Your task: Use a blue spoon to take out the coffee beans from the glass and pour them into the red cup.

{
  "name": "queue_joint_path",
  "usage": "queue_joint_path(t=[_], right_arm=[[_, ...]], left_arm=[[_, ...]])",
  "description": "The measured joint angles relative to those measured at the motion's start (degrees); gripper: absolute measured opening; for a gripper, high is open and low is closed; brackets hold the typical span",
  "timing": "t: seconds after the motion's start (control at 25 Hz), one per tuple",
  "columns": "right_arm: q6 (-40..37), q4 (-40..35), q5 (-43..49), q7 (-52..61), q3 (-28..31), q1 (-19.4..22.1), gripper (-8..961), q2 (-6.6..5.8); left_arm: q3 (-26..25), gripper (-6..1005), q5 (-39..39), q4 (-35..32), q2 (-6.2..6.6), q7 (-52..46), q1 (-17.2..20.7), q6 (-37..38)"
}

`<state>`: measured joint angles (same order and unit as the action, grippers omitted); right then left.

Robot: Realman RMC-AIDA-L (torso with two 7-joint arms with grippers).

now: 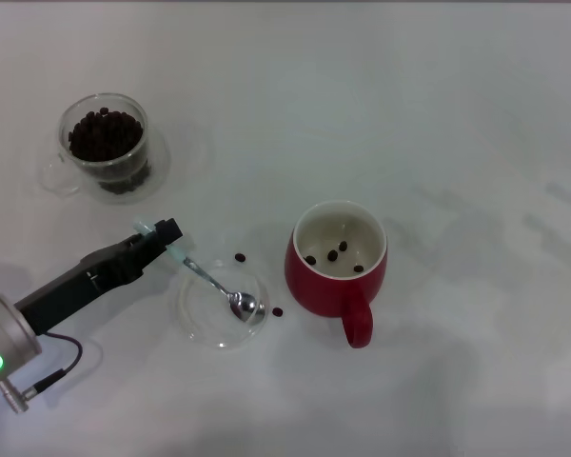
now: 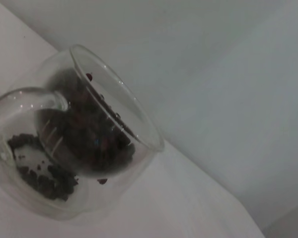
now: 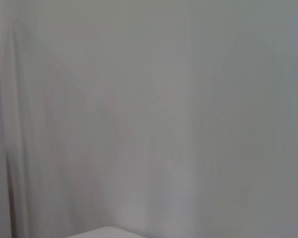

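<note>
We take the red cup point(image 1: 335, 267) as our landmark on the white counter point(image 1: 438, 124). It holds only a few coffee beans point(image 1: 334, 255) on its cream floor, and two more lie loose on the counter just to its left. Also to its left sits a shallow clear dish point(image 1: 202, 322), with the metal bowl of the blue spoon point(image 1: 214, 281) resting in it and the pale handle slanting up and away from the cup. Our left claw point(image 1: 162, 233) is at that handle end, closed on the blue spoon as far as the head view shows. The right arm is out of sight, its wrist camera facing only a blank wall. The glass point(image 1: 108, 145), well apart from the cup toward the far left, is heaped with beans; the left wrist view looks straight at it. We judge that the scooping is over and we are putting the spoon down, with the task nearly done. The next move calls for opening the left claw to let go of the spoon and leaving it lying in the dish.
</note>
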<state>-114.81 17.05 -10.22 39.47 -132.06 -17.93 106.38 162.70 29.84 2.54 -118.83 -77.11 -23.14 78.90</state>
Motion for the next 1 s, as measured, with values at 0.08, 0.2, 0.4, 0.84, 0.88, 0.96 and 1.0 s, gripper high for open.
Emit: queue_joint_path(t=[0.08,0.2,0.4,0.84,0.88,0.96,1.0], right_arm=[[-0.04,0.00,0.00,0.00,-0.13,-0.01,599,0.04],[-0.39,0.00,0.01,0.00,-0.20,-0.07,599,0.05],[-1.22,0.00,0.02,-0.16,-0.21,-0.09,598,0.06],[-3.00,0.00,-0.43,-0.39,0.21,-0.05,598,0.21],[-3.18,0.00,-0.61,-0.39,0.22,-0.03,598,0.26],[-3.53,0.00,-1.41,-0.37,0.23,0.05,598,0.61],[-3.74,-0.03,-1.99,-0.37,0.23,0.13,598,0.82]], left_arm=[[-0.12,191,0.06,0.18,0.07,0.08,0.12,0.59],[-0.35,193,0.56,0.97,0.21,0.30,0.43,2.35],[-0.37,363,1.07,3.63,0.27,0.07,0.56,4.61],[-0.28,459,7.25,14.95,1.30,-1.89,2.04,13.03],[-0.23,460,7.83,15.83,1.65,-1.48,2.06,14.61],[-0.09,462,9.53,17.52,2.18,0.28,2.06,17.21],[0.01,463,10.62,18.48,2.36,1.69,2.08,18.29]])
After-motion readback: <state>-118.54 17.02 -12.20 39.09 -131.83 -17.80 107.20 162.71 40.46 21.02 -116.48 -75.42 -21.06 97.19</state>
